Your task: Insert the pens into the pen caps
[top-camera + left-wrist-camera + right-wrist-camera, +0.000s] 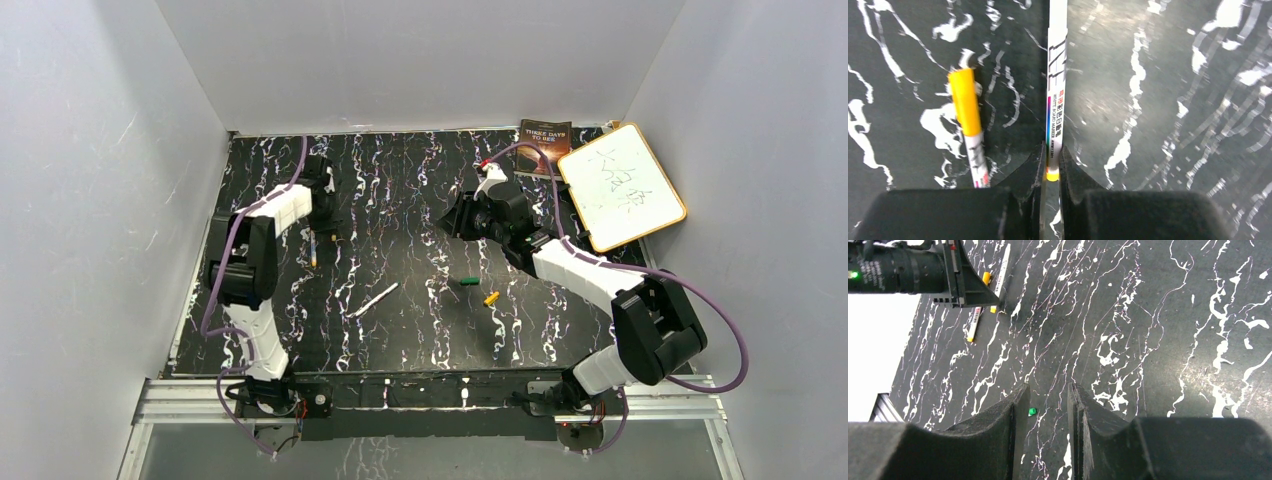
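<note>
My left gripper (1052, 167) is shut on the yellow-tipped tail of a white pen (1056, 75) that points straight away from it. A second pen (973, 145) with a yellow cap (964, 100) on it lies on the table just left of the fingers. In the top view the left gripper (322, 222) is at the back left, with a pen (313, 248) beside it. A third pen (373, 300) lies loose mid-table. A green cap (467, 282) and a yellow-orange cap (491, 298) lie right of centre. My right gripper (452, 218) is open and empty (1045, 400), high above the table.
A whiteboard (620, 185) with an orange rim leans at the back right, beside a dark book (545, 140). Grey walls close in three sides. A tiny green piece (1032, 411) shows on the table between the right fingers.
</note>
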`<action>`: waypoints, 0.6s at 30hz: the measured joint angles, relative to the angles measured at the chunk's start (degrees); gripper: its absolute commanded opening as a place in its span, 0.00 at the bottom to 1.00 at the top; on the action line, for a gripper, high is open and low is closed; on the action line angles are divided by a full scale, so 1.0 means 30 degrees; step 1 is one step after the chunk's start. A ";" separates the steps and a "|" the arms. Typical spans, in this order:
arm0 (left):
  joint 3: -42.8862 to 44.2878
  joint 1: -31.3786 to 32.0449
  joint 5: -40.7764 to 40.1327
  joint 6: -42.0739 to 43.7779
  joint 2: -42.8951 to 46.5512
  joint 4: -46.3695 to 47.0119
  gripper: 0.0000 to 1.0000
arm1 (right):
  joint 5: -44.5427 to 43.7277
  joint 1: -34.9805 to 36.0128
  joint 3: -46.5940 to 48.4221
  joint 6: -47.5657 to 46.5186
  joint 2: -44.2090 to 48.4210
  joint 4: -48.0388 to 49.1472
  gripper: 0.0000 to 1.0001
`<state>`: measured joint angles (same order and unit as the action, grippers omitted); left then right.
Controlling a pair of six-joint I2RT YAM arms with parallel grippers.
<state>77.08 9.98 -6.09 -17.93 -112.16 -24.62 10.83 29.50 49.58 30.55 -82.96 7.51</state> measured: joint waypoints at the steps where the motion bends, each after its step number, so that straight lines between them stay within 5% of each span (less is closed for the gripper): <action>1: -0.0415 -0.0015 0.0495 0.0058 0.0386 0.0277 0.00 | 0.0029 -0.0007 0.0000 0.0044 -0.0007 0.0000 0.32; 18: -0.2688 0.0087 0.9151 0.0291 0.5508 0.6280 0.00 | 0.1151 -0.0284 0.0299 0.1122 -0.0430 0.0277 0.35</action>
<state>69.01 10.24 21.37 -17.06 -95.64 -5.78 14.28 28.64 50.48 33.91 -84.25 8.34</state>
